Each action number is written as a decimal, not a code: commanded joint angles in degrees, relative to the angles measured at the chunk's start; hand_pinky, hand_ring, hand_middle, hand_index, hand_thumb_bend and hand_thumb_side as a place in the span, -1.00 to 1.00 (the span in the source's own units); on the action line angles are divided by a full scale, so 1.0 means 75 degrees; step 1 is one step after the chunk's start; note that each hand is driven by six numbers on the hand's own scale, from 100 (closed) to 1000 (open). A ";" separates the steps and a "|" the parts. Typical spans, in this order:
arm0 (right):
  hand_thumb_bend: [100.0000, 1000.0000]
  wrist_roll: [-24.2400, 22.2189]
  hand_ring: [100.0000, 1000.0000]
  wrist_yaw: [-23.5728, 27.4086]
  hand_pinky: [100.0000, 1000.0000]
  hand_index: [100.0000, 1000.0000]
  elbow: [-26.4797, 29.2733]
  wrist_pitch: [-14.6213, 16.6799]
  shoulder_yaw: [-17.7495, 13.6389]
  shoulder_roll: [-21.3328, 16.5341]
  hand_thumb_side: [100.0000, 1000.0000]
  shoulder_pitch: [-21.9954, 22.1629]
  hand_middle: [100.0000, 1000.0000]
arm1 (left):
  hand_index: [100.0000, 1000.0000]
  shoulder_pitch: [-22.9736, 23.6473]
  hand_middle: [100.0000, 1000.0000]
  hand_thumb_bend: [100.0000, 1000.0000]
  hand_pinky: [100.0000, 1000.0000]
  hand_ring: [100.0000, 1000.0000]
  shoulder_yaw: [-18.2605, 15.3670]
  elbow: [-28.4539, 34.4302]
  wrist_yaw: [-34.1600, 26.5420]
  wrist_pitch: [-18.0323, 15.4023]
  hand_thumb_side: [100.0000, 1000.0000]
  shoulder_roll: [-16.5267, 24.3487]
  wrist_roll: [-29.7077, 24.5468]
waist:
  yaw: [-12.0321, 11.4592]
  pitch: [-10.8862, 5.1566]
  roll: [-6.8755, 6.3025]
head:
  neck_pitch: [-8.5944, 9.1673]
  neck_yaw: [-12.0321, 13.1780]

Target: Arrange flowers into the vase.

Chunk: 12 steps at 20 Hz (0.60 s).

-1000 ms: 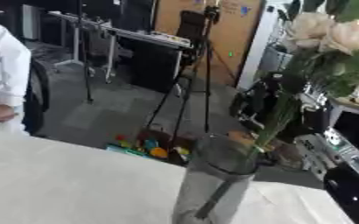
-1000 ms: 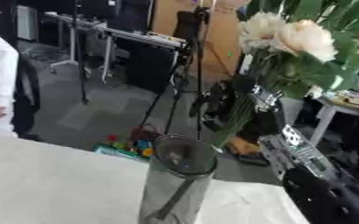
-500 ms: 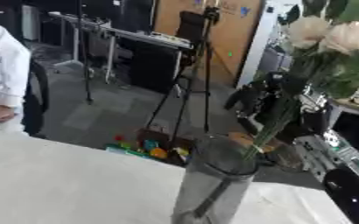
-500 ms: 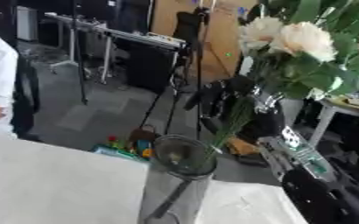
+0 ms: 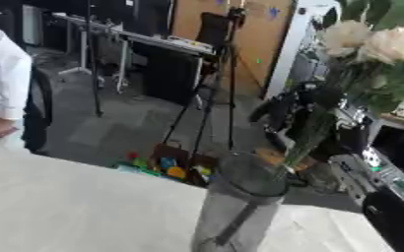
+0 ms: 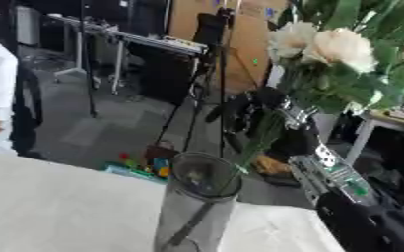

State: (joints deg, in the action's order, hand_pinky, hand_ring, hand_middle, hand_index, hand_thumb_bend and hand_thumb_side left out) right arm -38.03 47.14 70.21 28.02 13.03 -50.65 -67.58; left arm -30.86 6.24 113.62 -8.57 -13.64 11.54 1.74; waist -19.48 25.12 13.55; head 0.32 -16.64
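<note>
Nearly done: your right hand (image 6: 270,110) grips the flowers (image 6: 326,47), stems just entering the vase (image 6: 197,206) below.

Cream flowers (image 6: 326,47) w/ green stems, grey see-thru vase (image 6: 194,204), white table (image 5: 67,206).

The bunch of cream flowers (image 6: 326,47) is sitting in about the same place above the glass vase (image 6: 197,206) as a second ago, with its green stems (image 6: 255,147) leaning over the vase's rim. The whole scene is shifting a little, which suggests the camera itself is moving.
</note>
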 commanded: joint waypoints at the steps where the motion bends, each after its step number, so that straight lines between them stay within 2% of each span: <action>1: -0.79 -0.1859 0.44 -0.0351 -0.64 0.28 0.0105 0.2025 -0.0059 -0.0313 0.77 -0.0178 -0.11 | 0.84 -0.0077 0.71 -0.48 0.35 0.25 -0.0058 0.0130 -0.0026 0.0020 0.99 -0.0027 0.0020 | 0.0033 -0.0223 -0.0080 | 0.0099 -0.0028; 4: -0.78 -0.1859 0.55 -0.0783 -0.43 0.43 0.0061 0.2230 -0.0060 -0.0307 0.83 -0.0197 0.03 | 0.84 -0.0069 0.71 -0.48 0.35 0.25 -0.0064 0.0130 -0.0031 0.0026 0.98 -0.0037 0.0026 | 0.0054 -0.0243 -0.0080 | 0.0108 -0.0030; 12: -0.69 -0.1859 0.73 -0.1593 -0.20 0.62 -0.0191 0.2833 -0.0104 -0.0222 0.88 -0.0246 0.29 | 0.84 -0.0053 0.71 -0.47 0.35 0.25 -0.0085 0.0130 -0.0017 0.0028 0.98 -0.0059 0.0045 | 0.0067 -0.0265 -0.0080 | 0.0155 -0.0057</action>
State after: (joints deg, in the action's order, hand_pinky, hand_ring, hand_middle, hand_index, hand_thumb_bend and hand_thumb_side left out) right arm -34.77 36.22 68.78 31.27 13.11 -50.65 -68.09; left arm -30.82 6.06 113.62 -8.61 -13.42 11.07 1.96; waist -19.16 24.97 13.55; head 0.66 -16.82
